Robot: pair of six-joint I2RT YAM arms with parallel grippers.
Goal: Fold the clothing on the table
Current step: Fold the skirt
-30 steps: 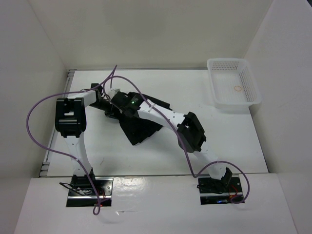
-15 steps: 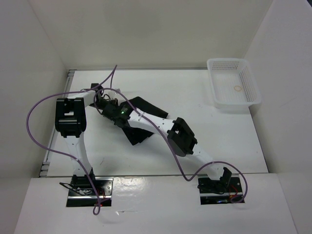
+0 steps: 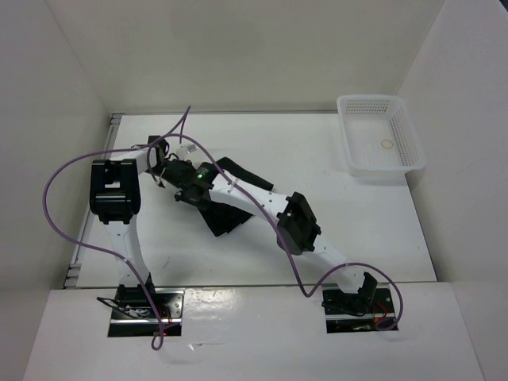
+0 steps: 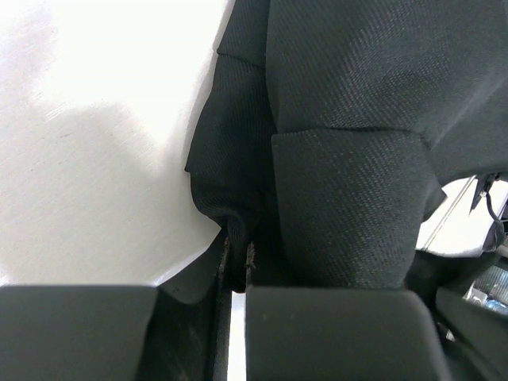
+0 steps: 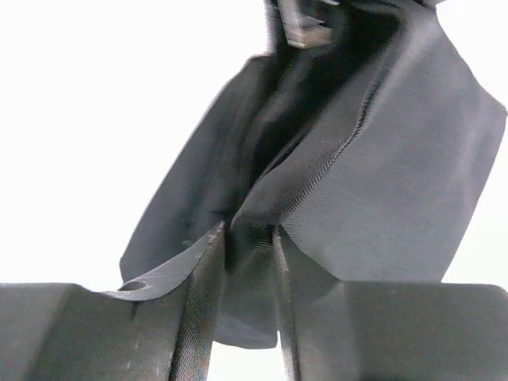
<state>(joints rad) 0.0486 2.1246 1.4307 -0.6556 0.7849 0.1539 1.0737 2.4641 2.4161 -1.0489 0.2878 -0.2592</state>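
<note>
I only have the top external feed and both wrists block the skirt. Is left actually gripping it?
Observer: Yes. In the left wrist view the left gripper is shut on a narrow pinch of the black skirt.
Operator: Right one?
Observer: In the right wrist view the right gripper stands open. A ridge of skirt fabric lies in the gap and looks loose rather than clamped.
Operator: Single layer at left's pinch?
Observer: No. The left wrist view shows a flap lying over another layer right beside the pinch.
</note>
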